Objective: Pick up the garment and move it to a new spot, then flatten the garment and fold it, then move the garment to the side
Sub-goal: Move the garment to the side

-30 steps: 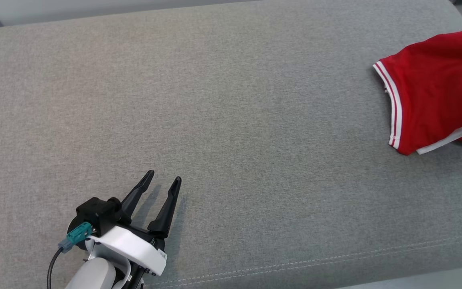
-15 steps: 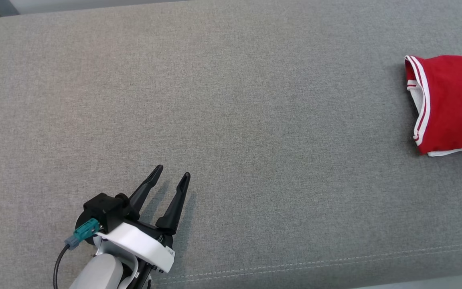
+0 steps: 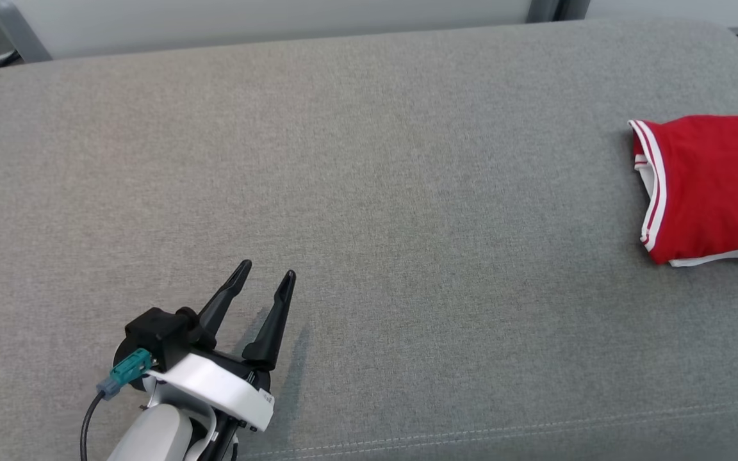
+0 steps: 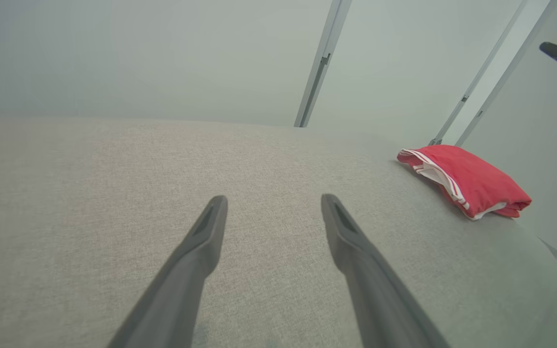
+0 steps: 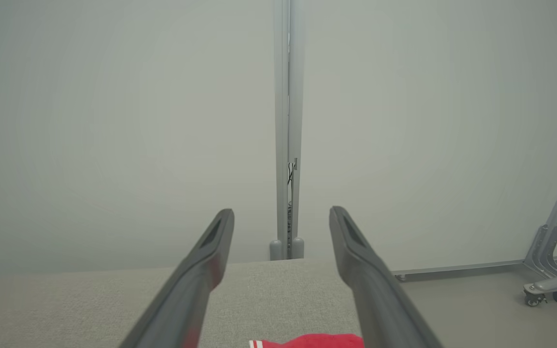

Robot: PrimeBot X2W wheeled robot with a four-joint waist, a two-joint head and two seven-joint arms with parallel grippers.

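**Both end effectors open, garment lying at the cushion's right edge**

The red garment (image 3: 702,186) with white striped trim lies folded in a compact bundle on the grey cushion (image 3: 407,192), against its right edge and nearer the far right corner than the near one. My left end effector (image 3: 267,268) hovers low by the cushion's near edge, towards the left. Its fingers are spread with nothing between them, and it is well apart from the garment. From the left wrist, the garment (image 4: 467,181) sits off to the upper right. My right end effector (image 5: 282,210) is also open and empty. Its fingers point past the cushion's far edge, and the garment (image 5: 317,341) shows beneath them.
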